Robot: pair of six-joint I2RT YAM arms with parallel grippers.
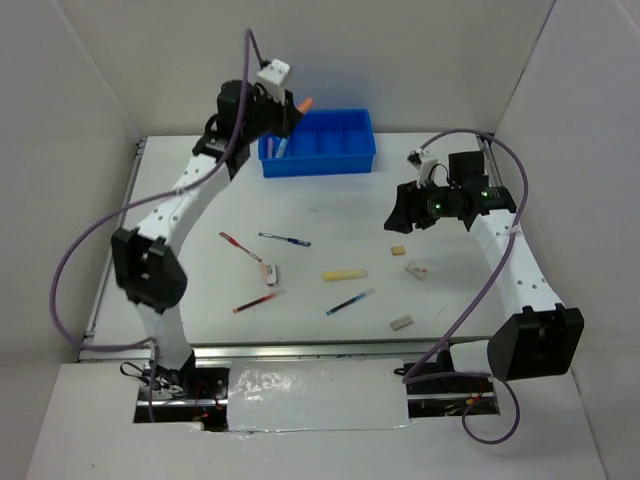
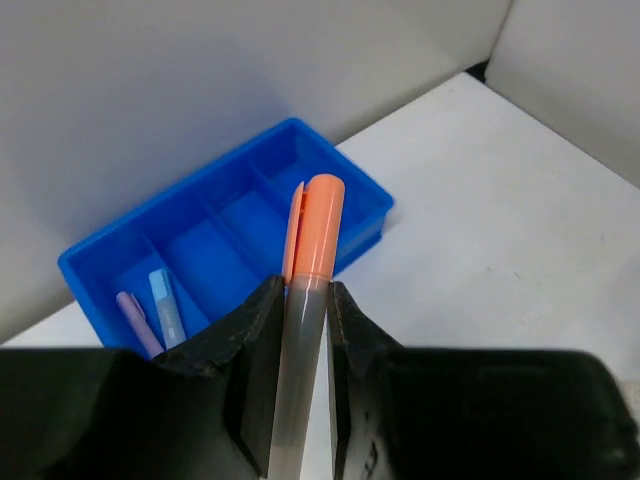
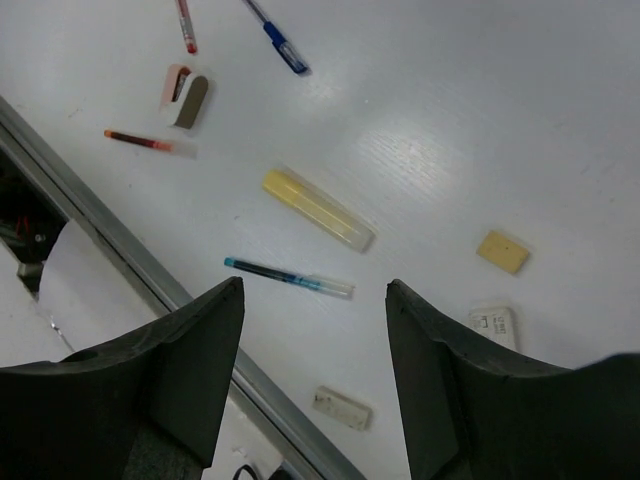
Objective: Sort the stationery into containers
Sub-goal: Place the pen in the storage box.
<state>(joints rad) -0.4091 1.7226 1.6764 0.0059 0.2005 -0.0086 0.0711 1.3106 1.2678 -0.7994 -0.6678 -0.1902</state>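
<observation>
We see the left pincer (image 1: pixel 287 112) raised over the left end of the blue tray (image 1: pixel 320 164), clamped narrowly on the clear barrel of a marker (image 1: pixel 303 103) whose orange cap juts out past the fingertips. In the left wrist view the marker (image 2: pixel 312 250) sits between the two black fingers (image 2: pixel 250 330), with the tray (image 2: pixel 362 232) below and beyond it. One end compartment of the tray holds a purple pen (image 2: pixel 134 318) and a light blue pen (image 2: pixel 166 305) side by side. The other compartments we can see show only blue floor.

The right pincer (image 1: pixel 402 222) hangs above the right side of the worktop (image 1: pixel 340 210), its jaws spread wide with nothing between them.

The other pieces lie scattered on the worktop, apart from one another:
- a yellow bar (image 3: pixel 316 208) near the middle
- a teal pen (image 3: pixel 288 277) just nearer the front edge
- a dark blue pen (image 3: pixel 278 38)
- two red pens (image 3: pixel 186 24) (image 3: pixel 140 140)
- a small pink and grey piece (image 3: pixel 185 92) between the red pens
- a beige eraser (image 3: pixel 502 251)
- a white eraser (image 3: pixel 495 322) near the beige one
- a pale eraser (image 3: pixel 341 407) closest to the front edge
</observation>
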